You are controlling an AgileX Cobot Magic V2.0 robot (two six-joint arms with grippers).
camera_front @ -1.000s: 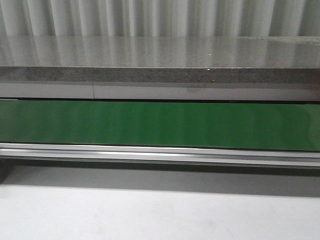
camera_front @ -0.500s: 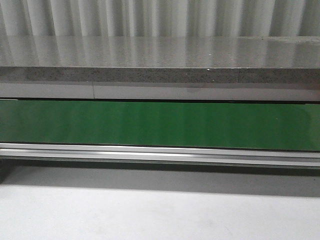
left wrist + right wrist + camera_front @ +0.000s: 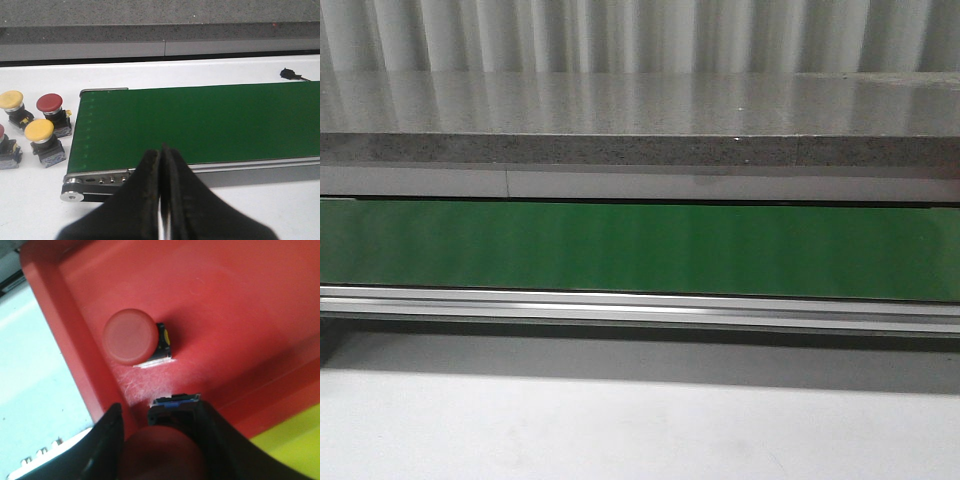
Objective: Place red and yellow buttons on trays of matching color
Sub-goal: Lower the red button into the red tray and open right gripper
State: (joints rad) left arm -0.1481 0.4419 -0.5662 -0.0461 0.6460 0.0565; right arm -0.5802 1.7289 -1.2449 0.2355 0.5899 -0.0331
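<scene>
right claw (image 3: 150,440) grips what seems a round-capped red button (image 3: 162,452) over the glossy red tray (image 3: 240,315); left claw (image 3: 162,170) closed.

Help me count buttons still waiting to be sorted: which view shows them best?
The left wrist view: two yellow buttons and a red button stand beside the green belt's end, with another cut off at the frame edge. The front view shows none; the right wrist view shows only buttons at the red tray.
</scene>
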